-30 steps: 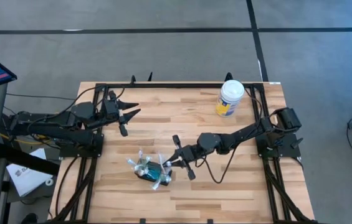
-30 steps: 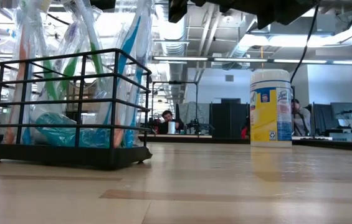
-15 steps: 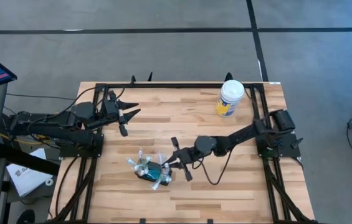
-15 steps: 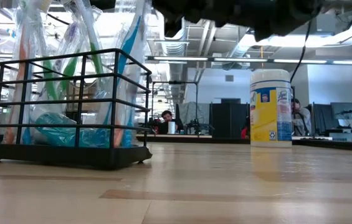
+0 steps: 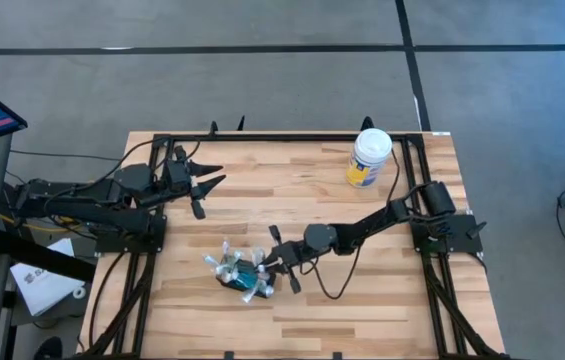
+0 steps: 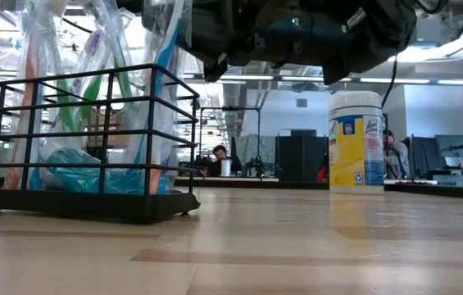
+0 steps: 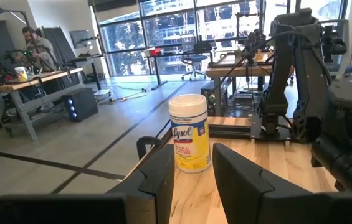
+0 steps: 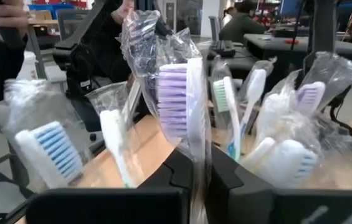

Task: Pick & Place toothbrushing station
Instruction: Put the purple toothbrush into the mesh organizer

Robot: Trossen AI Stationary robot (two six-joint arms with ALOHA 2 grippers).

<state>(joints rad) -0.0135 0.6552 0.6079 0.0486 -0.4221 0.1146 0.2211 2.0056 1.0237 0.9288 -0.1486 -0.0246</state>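
Note:
The toothbrushing station [image 5: 242, 274] is a black wire holder [image 6: 92, 139] full of plastic-wrapped toothbrushes. It stands on its flat base near the table's front, left of the middle. My right gripper [image 5: 268, 262] is shut, pointing level at the station's right side among the brush heads [image 8: 176, 99]. In the low view the gripper [image 6: 215, 61] shows as a dark mass above the holder's right rim. My left gripper [image 5: 207, 182] waits open at the table's far left, holding nothing; its fingers [image 7: 163, 177] stand apart. My right gripper's shut fingertips [image 8: 182, 168] stand right at the wrapped toothbrush with purple bristles [image 8: 194, 134], coming level from the table's right. Its white handle runs down in line with the seam between the fingers. Whether they touch it I cannot tell.
A round canister [image 5: 369, 157] with a white lid and yellow label stands upright at the table's far right corner [image 6: 356, 141] [image 7: 190, 132]. Black frame rails run along the table's edges. Bare wood lies between the station and the canister. People sit at desks beyond the table.
My right gripper has sunk and gone toward the table's left edge, in toward the station's brush heads, and has stayed shut. In the low view it has dropped down to just above the holder's rim. The station has kept its place.

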